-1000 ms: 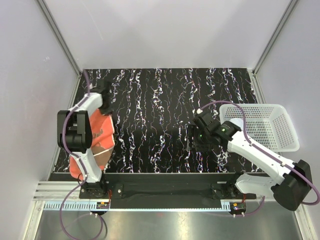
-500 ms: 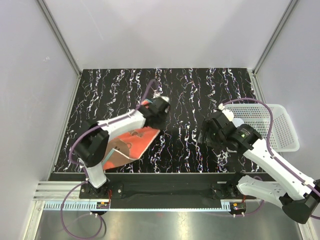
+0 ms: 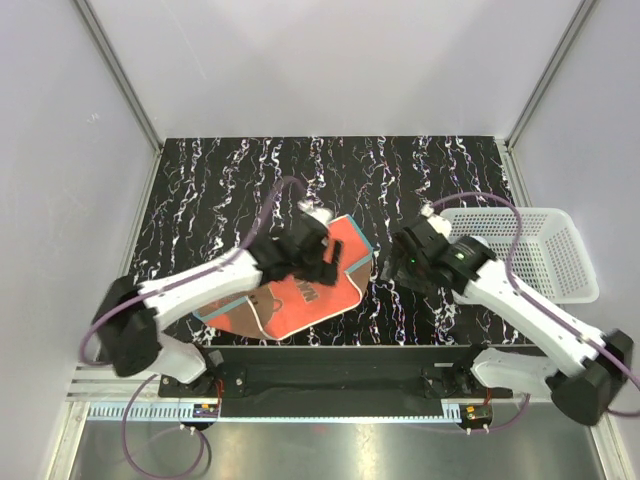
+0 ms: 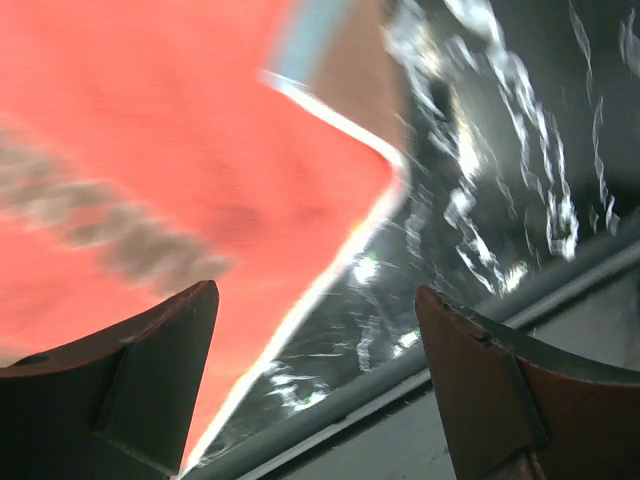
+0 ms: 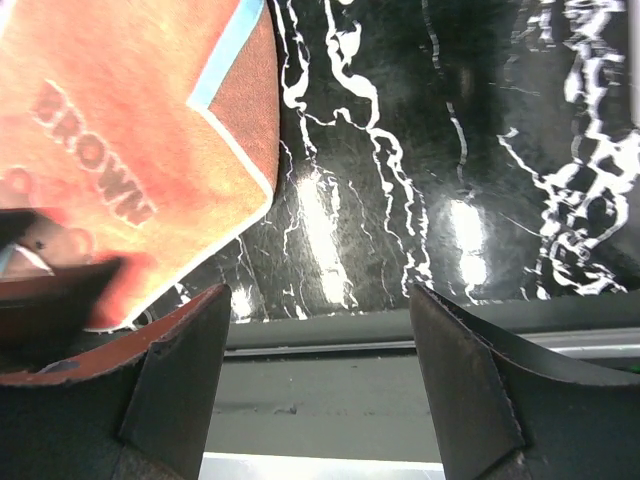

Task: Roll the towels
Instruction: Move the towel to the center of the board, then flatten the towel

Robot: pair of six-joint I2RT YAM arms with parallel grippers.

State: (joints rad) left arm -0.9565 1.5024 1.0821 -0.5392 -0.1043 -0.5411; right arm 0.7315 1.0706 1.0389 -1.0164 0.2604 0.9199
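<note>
An orange towel point(image 3: 290, 298) with brown print lies spread on the black marbled table point(image 3: 250, 180), near the front middle. Its brownish reverse shows at the near left, and a blue-edged corner points right. My left gripper point(image 3: 322, 262) hovers over the towel's right part, open and holding nothing. In the left wrist view the towel point(image 4: 150, 150) fills the upper left, and the left gripper point(image 4: 315, 300) straddles its white edge. My right gripper point(image 3: 397, 266) stands open just right of the towel corner. The right wrist view shows the towel point(image 5: 130, 130) at upper left of the right gripper point(image 5: 320, 295).
A white perforated basket point(image 3: 545, 255) sits at the table's right edge, behind the right arm. White walls enclose the table on three sides. A dark rail point(image 5: 400, 330) runs along the near edge, just below both grippers.
The left arm swept from the table's left edge to the middle, dragging the orange towel along, and its jaws have opened off it. The right gripper rose a little.
</note>
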